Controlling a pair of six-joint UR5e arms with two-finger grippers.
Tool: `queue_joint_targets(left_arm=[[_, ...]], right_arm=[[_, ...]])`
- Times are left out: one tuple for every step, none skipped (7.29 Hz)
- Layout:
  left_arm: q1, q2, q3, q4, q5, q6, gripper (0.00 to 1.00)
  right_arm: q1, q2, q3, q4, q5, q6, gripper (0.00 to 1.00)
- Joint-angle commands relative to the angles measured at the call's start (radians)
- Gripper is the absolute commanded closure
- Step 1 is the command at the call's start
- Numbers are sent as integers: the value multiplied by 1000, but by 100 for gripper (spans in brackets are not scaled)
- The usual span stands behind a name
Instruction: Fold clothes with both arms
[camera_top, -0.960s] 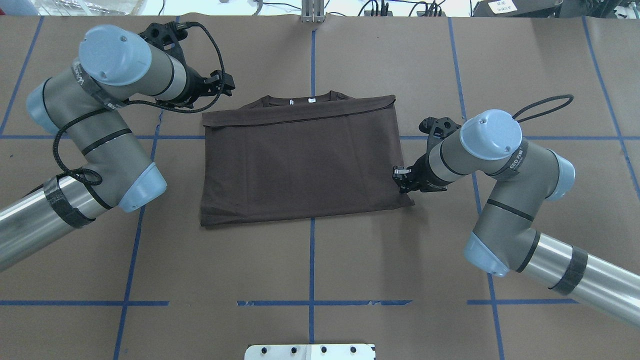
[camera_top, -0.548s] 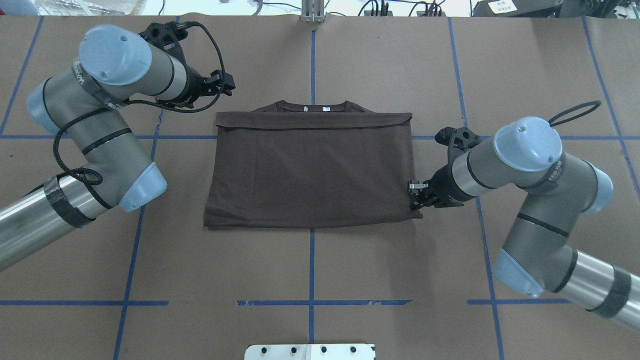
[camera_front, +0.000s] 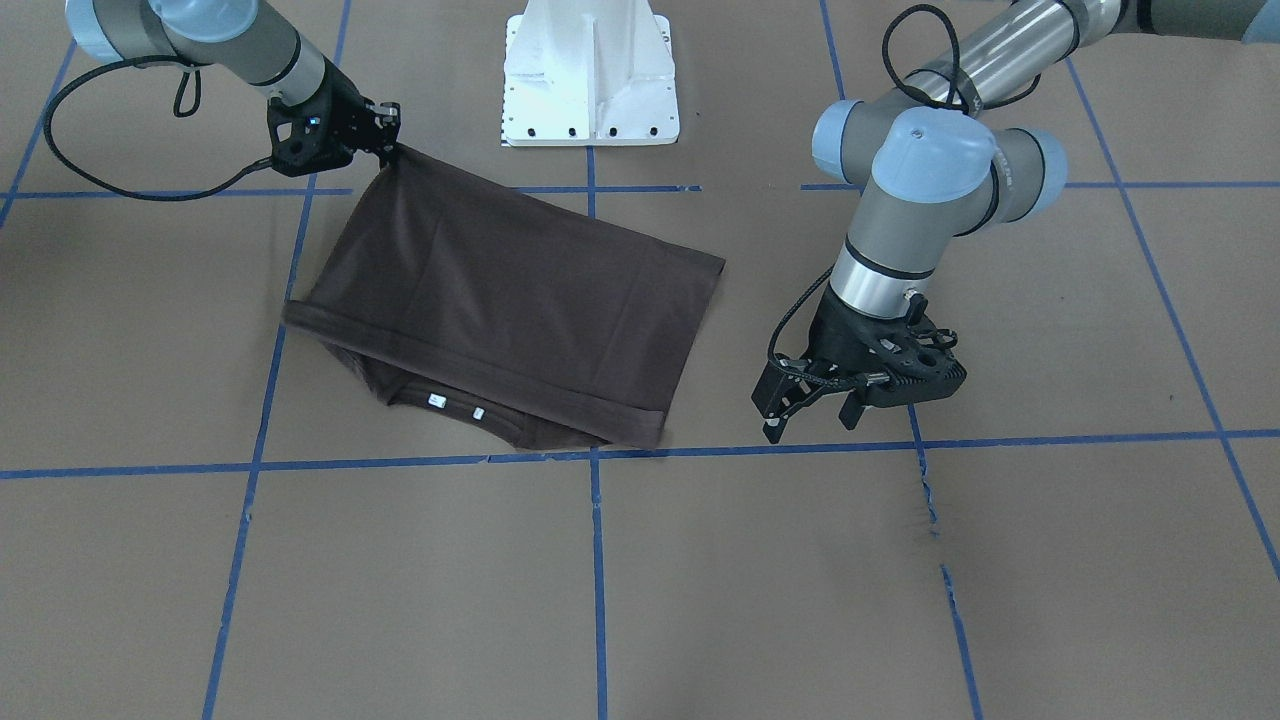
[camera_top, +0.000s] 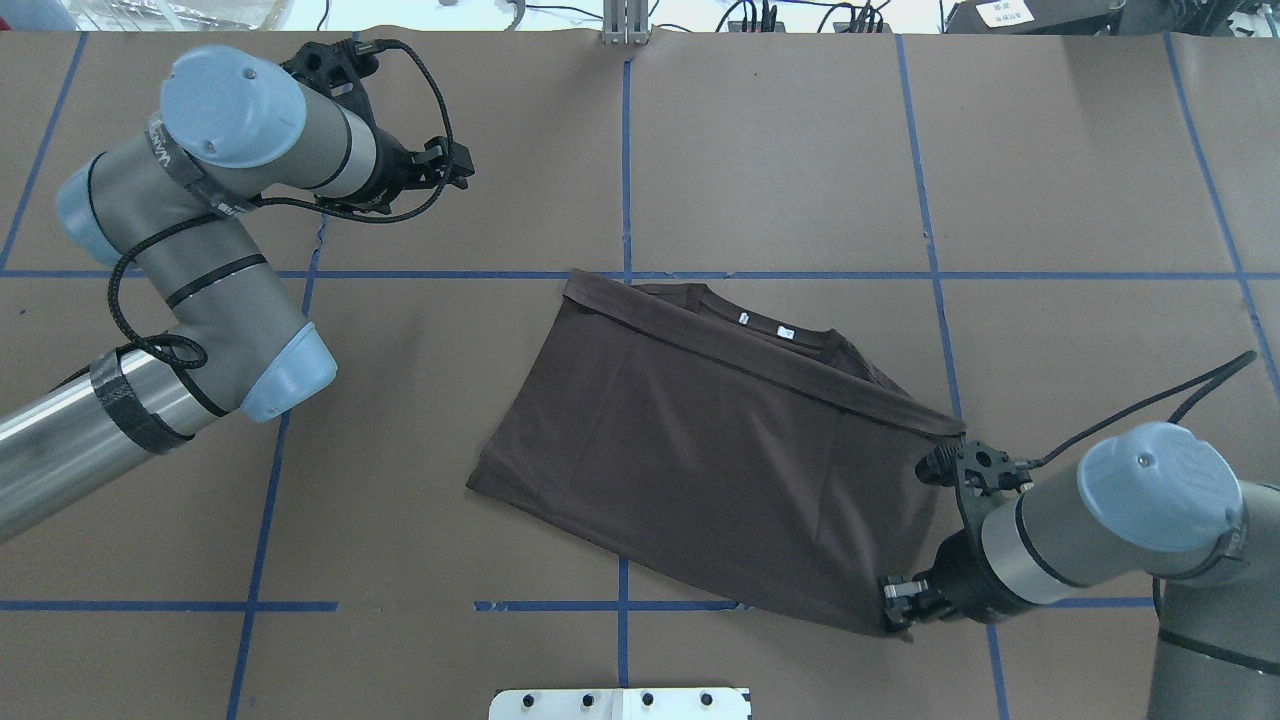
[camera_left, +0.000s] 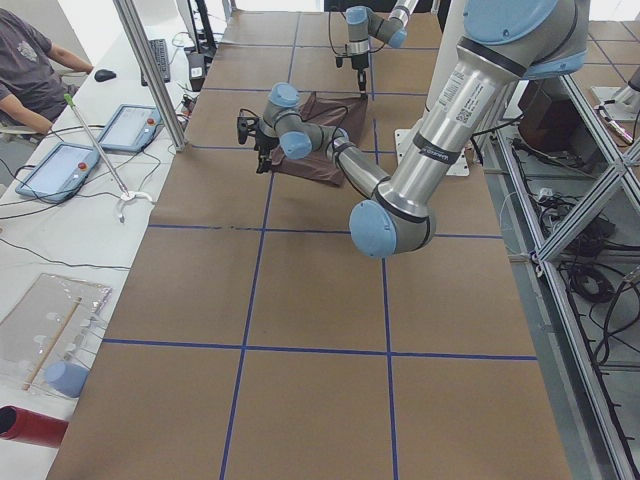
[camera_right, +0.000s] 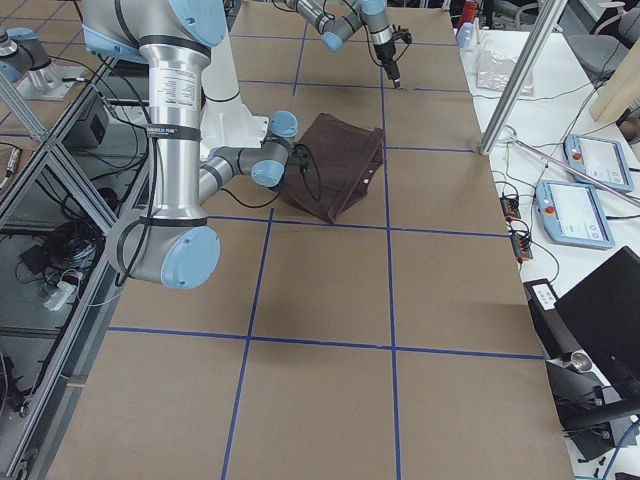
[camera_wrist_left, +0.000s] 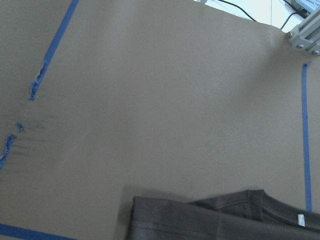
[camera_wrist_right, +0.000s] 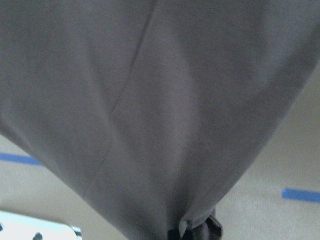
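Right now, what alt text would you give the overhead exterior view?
The right gripper pinches the near right corner of a folded dark brown T-shirt, which lies skewed on the brown table. The left gripper hovers apart, empty.

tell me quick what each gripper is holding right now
Left gripper: open, holding nothing, apart from the T-shirt.
Right gripper: shut on a corner of the T-shirt.

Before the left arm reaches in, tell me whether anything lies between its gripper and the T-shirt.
Nothing visible does. The left gripper hangs open beside the T-shirt, with only bare brown table paper between them. The right gripper is shut on the shirt's opposite corner, out of that path.
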Motion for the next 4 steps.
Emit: queue_joint_targets(left_arm=[[0, -1, -1, -26, 0, 1, 1], [5, 1, -19, -29, -5, -29, 1], [46, 13, -53, -22, -52, -128, 1], [105, 37, -93, -21, -63, -284, 2]], right_arm=[[-80, -21, 68, 0, 0, 19, 0], [-31, 11, 82, 0, -6, 19, 0], [56, 63, 68, 0, -50, 19, 0], [149, 78, 66, 0, -86, 19, 0]])
